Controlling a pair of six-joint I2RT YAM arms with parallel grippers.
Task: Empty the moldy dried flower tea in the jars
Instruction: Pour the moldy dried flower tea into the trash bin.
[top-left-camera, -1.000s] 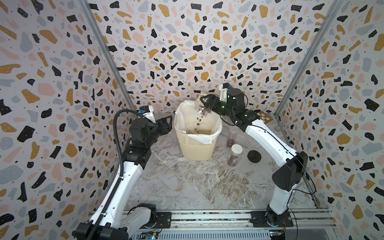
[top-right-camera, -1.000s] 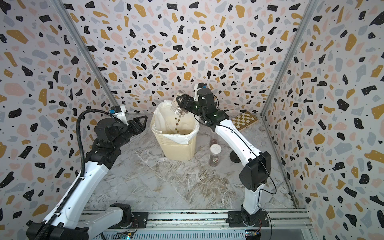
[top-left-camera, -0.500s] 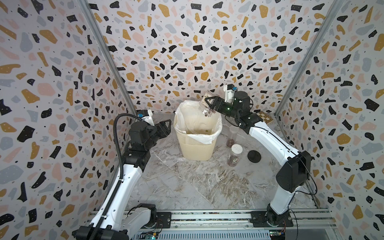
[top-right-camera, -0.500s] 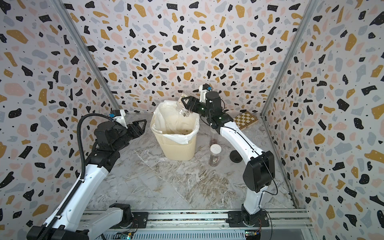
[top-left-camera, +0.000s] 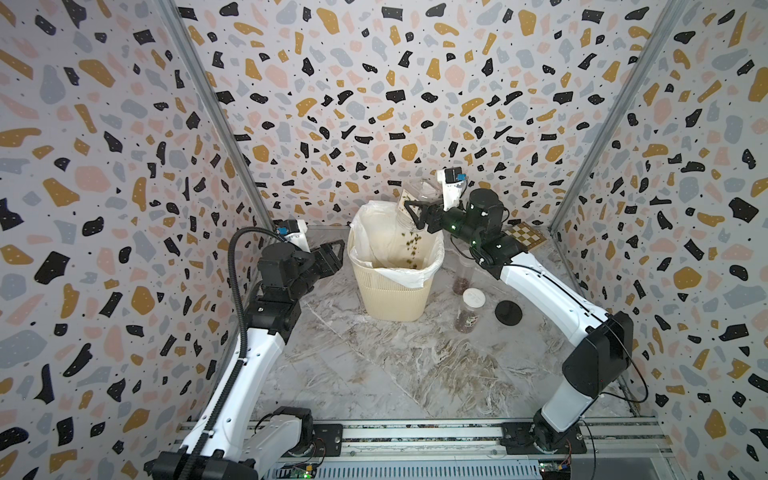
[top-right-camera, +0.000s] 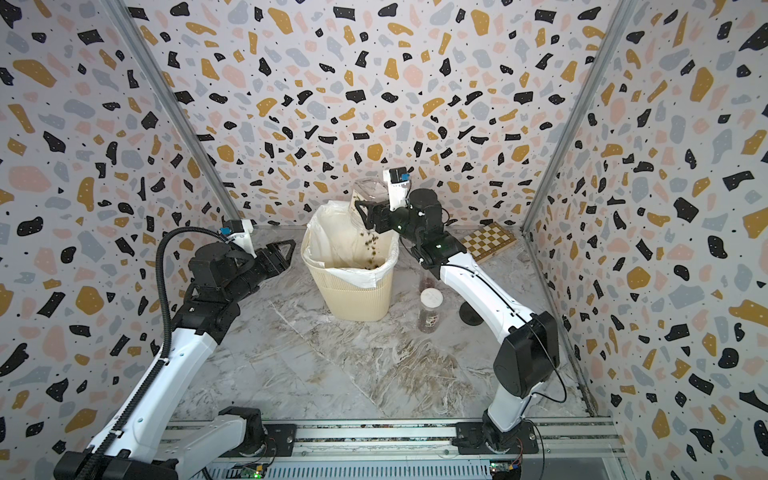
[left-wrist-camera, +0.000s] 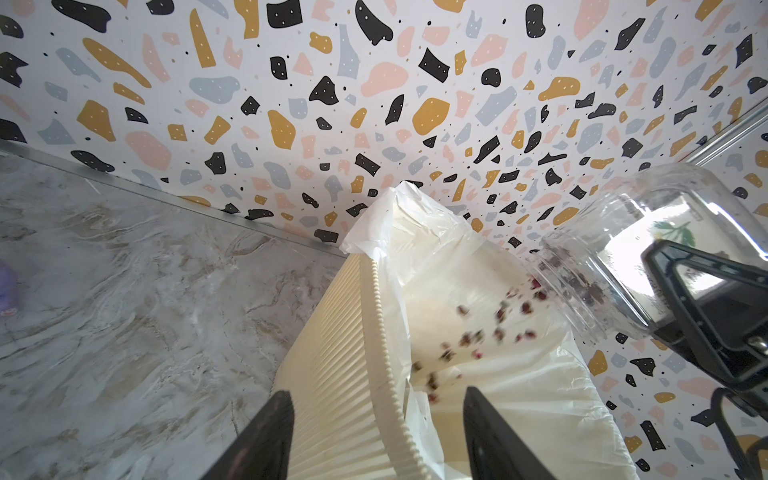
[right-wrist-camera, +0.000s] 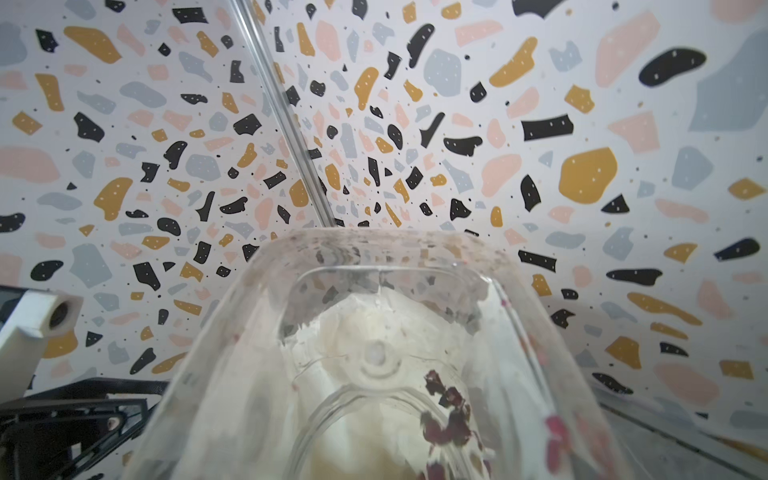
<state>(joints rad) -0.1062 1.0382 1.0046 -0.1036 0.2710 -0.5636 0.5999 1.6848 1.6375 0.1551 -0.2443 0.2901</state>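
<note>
Pouring from the squat jar (top-left-camera: 417, 192) clamped in the right gripper (top-left-camera: 415, 214), dried flower tea (top-left-camera: 411, 245) falls into the bagged ribbed bin (top-left-camera: 395, 299) near the surface's (top-left-camera: 374, 374) back edge. Two other jars holding tea, a white-lidded jar (top-left-camera: 471, 309) and a partly arm-hidden slim tube (top-left-camera: 462, 278), stand toward the right edge by one black lid (top-left-camera: 508, 312). The left gripper (top-left-camera: 334, 259) is spread, empty.

Both top views looked from high above the grey metal front rail (top-left-camera: 415, 434), down toward the terrazzo-patterned back wall (top-left-camera: 374, 104), far enough to hold the whole scene. The left wrist camera looked from near at the cream ribbed plastic bin (left-wrist-camera: 332, 395). The right wrist camera looked very closely through the clear tilted plastic jar (right-wrist-camera: 374, 332), which the left wrist view also showed.
</note>
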